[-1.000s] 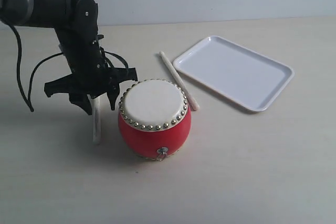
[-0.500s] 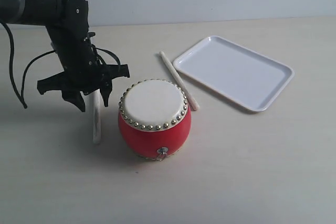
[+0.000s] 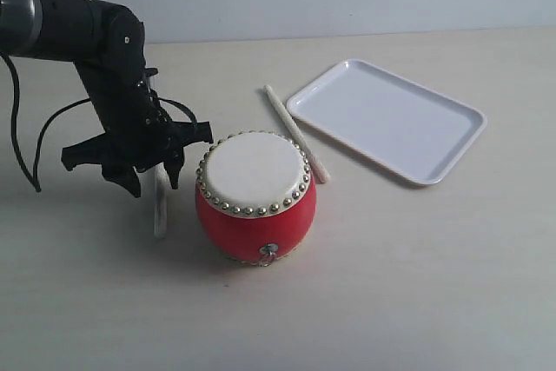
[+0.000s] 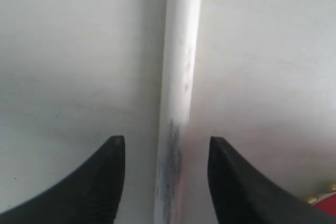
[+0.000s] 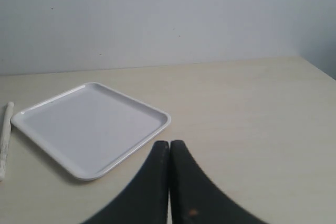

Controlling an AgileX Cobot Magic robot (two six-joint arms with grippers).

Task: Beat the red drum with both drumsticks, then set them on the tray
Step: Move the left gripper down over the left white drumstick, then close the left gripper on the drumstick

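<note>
The red drum (image 3: 255,198) with its cream skin stands mid-table. One whitish drumstick (image 3: 160,206) lies on the table just left of it. My left gripper (image 3: 155,182) is open and straddles this stick, a finger on each side with gaps; the stick (image 4: 177,98) runs between the fingertips. A sliver of the drum (image 4: 323,203) shows at the edge of the left wrist view. The second drumstick (image 3: 294,132) lies between the drum and the white tray (image 3: 460,141). My right gripper (image 5: 169,142) is shut on nothing, away from the tray (image 5: 157,129); that stick's end (image 5: 5,140) shows beside it.
The tabletop is pale beige with a light wall behind. Black cables hang from the left arm (image 3: 61,23) at the far left. The right arm does not show in the exterior view.
My left gripper has come down and shifted slightly left over the drumstick beside the drum, now lower around it. Drum, tray and second stick have not moved.
</note>
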